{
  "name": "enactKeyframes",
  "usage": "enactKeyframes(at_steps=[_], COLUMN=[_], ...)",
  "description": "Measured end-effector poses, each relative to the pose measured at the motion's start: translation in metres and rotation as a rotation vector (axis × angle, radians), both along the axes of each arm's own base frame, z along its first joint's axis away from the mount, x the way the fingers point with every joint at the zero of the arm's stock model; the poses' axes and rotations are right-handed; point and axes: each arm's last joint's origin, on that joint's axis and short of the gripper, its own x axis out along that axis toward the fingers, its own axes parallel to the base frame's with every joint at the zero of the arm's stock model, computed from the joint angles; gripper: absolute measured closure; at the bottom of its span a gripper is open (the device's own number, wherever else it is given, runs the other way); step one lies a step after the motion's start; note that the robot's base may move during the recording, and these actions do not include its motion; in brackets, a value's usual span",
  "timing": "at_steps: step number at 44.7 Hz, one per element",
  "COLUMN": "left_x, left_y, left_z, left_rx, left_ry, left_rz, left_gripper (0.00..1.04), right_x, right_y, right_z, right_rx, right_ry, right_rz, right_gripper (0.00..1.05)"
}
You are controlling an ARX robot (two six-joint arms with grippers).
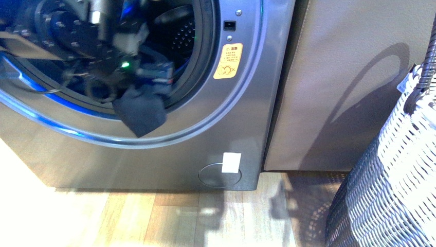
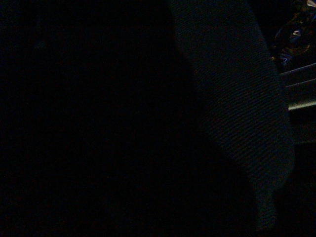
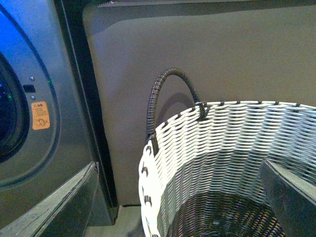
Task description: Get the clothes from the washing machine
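the clothes (image 1: pixel 140 114) hang over the lower porthole rim of the washing machine (image 1: pixel 257 118), just beneath the blurred left gripper (image 1: pixel 154 74), whose jaws i cannot make out. left wrist view is dark. beside the machine, past a grey panel (image 1: pixel 349 77), the right gripper (image 3: pixel 177 165) gapes wide above the woven basket (image 3: pixel 222 133).

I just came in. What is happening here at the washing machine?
The robot is taking laundry out of the washing machine. Its left arm reaches into the open porthole. The dark blue clothes hang below the left gripper, over the lower rim of the opening. The grip itself is blurred, and the left wrist view is dark. The right gripper is open and empty, at the mouth of the woven basket to the machine's right.
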Motion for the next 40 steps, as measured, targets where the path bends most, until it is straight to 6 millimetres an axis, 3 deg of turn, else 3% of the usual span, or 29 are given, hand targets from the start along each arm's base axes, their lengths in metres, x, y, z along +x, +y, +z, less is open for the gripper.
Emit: enactKeyframes(at_steps=[21, 30, 40], left_x=[-0.014, -0.036, -0.082], left_y=[0.016, 0.014, 0.023], left_z=[-0.001, 0.01, 0.033], left_rx=[-0.04, -0.026, -0.045], left_ry=[-0.071, -0.202, -0.308], left_rz=[-0.053, -0.128, -0.177], left_gripper=[0.89, 0.93, 0.93], right_x=[0.0, 0.0, 0.0], right_y=[0.0, 0.0, 0.0], right_z=[0.0, 0.0, 0.0], right_rx=[0.0, 0.0, 0.0], right_ry=[0.0, 0.0, 0.0], right_rz=[0.0, 0.0, 0.0], right_gripper=[0.07, 0.07, 0.07])
